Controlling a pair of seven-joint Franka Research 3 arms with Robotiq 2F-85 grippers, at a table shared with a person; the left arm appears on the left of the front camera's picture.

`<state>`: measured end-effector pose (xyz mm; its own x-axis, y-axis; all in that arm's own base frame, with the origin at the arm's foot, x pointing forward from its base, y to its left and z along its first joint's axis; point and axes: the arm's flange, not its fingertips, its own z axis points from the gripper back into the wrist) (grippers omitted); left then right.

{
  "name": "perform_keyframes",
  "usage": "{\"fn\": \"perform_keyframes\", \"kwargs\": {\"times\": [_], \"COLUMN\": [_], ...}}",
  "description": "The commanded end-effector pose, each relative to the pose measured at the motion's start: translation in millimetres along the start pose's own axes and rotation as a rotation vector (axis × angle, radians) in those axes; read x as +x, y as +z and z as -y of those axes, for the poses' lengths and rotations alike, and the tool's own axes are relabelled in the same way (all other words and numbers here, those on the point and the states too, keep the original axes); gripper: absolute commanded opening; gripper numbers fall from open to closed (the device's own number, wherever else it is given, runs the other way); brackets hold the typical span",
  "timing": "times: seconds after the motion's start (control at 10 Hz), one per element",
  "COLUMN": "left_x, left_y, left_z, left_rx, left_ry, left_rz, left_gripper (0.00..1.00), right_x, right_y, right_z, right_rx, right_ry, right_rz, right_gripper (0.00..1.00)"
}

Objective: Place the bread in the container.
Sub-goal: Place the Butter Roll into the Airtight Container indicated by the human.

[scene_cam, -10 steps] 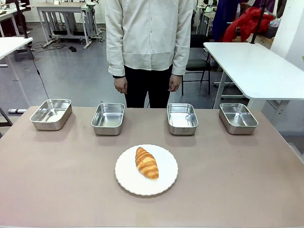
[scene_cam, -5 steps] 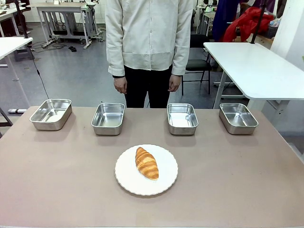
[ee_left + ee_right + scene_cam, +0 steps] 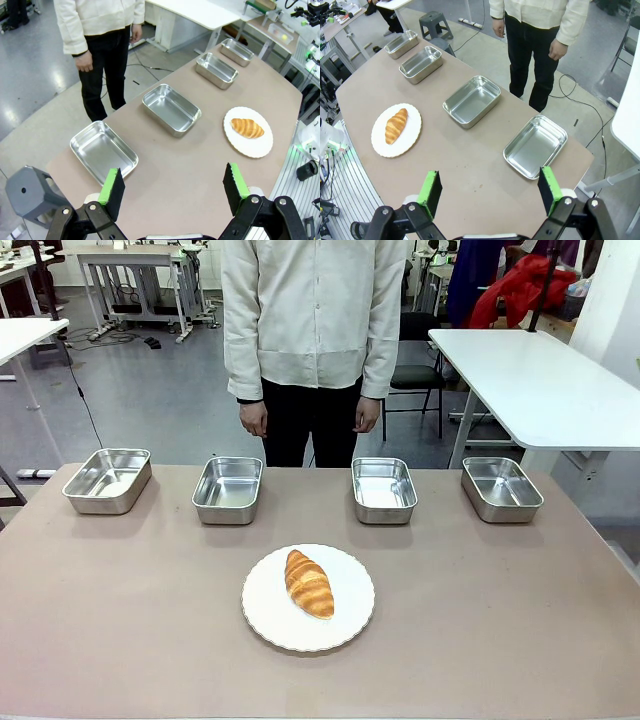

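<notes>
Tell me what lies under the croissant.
The croissant lies on a round white plate, which sits on the brown table. The plate's patch directly beneath it is covered and cannot be seen.

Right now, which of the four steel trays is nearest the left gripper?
The tray at the row's left end: it lies just past the left gripper; the other three trail farther off.

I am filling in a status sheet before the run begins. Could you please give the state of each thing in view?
Croissant: lying on the white plate, not held.
White plate: on the table, carrying the croissant.
Far-left tray: empty.
Centre-left tray: empty.
Centre-right tray: empty.
Far-right tray: empty.
Left end effector: open, holding nothing.
Right end effector: open, holding nothing.
</notes>
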<state>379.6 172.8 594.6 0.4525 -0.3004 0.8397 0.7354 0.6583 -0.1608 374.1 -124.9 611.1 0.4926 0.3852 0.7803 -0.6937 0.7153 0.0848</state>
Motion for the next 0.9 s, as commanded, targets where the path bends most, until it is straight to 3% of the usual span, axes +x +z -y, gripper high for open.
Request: {"fn": "perform_keyframes", "kwargs": {"times": [0.0,0.8], "left_x": [1.7,1.7], "left_y": [-1.1,-1.1], "left_z": [-0.8,-0.8], "left_rx": [-0.008,-0.008], "left_ry": [-0.015,-0.015], "left_rz": [0.018,0.018], "left_gripper": [1.00,1.00], "right_x": [1.1,1.1], "right_y": [0.3,0.3], "right_z": [1.7,1.7], "right_rx": [0.010,0.010], "right_ry": [0.018,0.018], "right_rz": [0.021,0.021], "right_gripper": [1.00,1.00]}}
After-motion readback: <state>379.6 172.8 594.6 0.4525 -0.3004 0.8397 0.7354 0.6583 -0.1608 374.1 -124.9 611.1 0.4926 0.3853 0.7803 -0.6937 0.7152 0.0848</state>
